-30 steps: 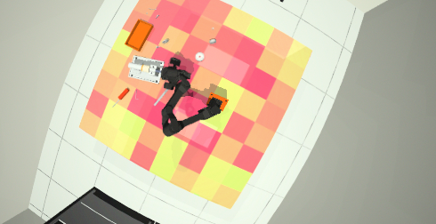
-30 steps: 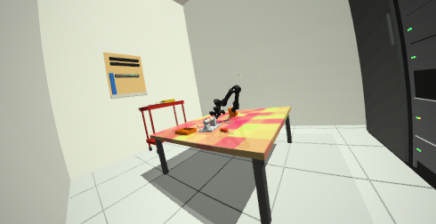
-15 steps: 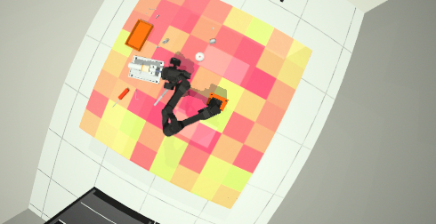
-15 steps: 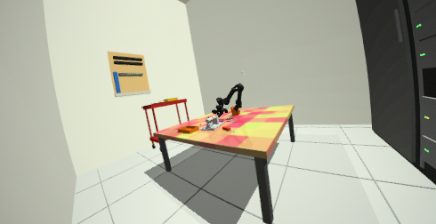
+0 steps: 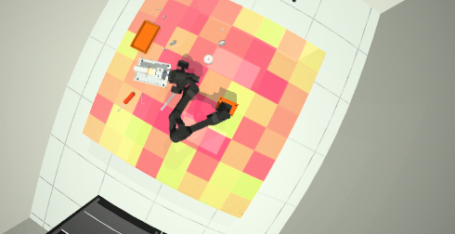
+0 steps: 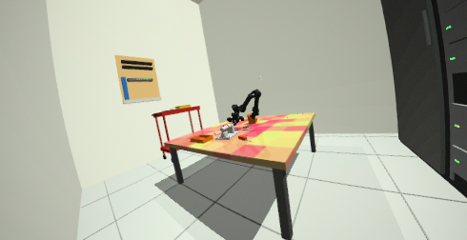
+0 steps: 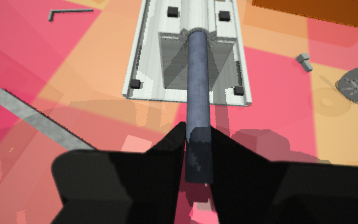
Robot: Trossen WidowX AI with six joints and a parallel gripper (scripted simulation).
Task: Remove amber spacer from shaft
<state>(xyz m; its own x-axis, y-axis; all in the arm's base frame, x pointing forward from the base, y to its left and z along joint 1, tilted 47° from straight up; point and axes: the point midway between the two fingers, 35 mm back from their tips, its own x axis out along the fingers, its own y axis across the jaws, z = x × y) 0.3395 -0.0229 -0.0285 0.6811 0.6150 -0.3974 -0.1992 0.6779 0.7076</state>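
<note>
The white fixture with the housing [image 5: 161, 63] [image 7: 168, 30] stands on the table, its base plate held by dark bolts. The blue-grey shaft [image 7: 198, 85] runs straight out of a round opening in a white block toward my wrist. My gripper [image 5: 171, 75] [image 7: 192, 127] is shut on the shaft near its dark outer end, a short way outside the base plate's edge. A small amber patch [image 5: 150, 71] shows on the fixture from above, too small to tell the single spacers apart. The far side of the fixture lies outside the wrist view.
An orange tray [image 5: 145, 36] [image 6: 201, 139] [image 7: 325, 11] lies beside the fixture. A grey flat bar [image 5: 167, 102] [image 7: 40, 120] lies on the other side, with a hex key [image 7: 72, 11] and a red-handled screwdriver [image 5: 129, 97]. A bolt [image 7: 305, 63] and a grey ring [image 7: 348, 87] lie right in the wrist view.
</note>
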